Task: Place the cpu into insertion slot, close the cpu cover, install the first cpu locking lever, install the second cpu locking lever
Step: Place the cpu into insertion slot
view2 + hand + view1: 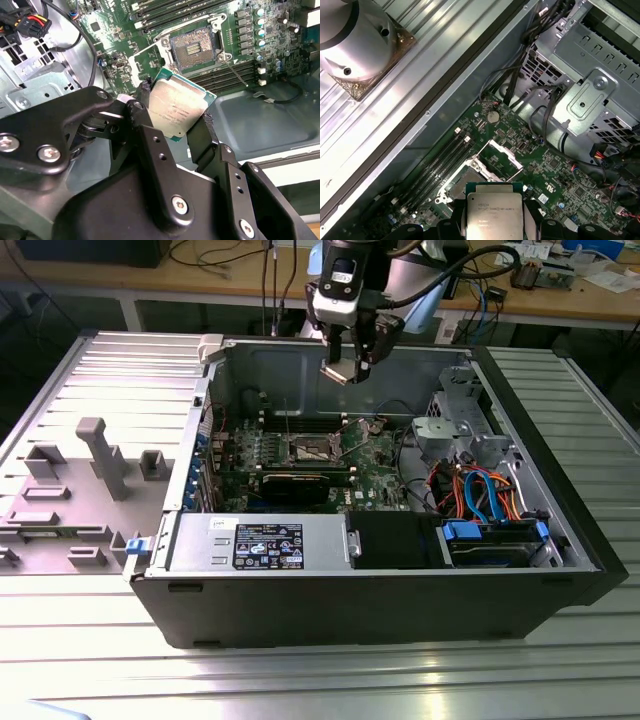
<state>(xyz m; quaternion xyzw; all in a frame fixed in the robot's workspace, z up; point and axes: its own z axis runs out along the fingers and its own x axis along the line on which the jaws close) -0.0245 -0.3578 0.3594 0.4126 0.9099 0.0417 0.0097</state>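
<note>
we find the gripper [344, 368] poised over the open computer case [350, 605]. its fingers [202, 140] are closed on two opposite edges of the cpu [177, 110] (metal top showing in both wrist views). the cpu hangs above the green board [150, 30], unseated. the insertion slot [192, 47] lies bare, with the cpu cover [498, 161] hinged up beside it.

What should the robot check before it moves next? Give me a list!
1. The cpu is clamped in the tool: ok.
2. The insertion slot is empty: ok.
3. The cpu cover is swung open, off the slot: ok.
4. The cpu is down in the slot: not ok, it hangs above the green board.
5. The cpu's corners line up with the slot: cannot tell.
</note>
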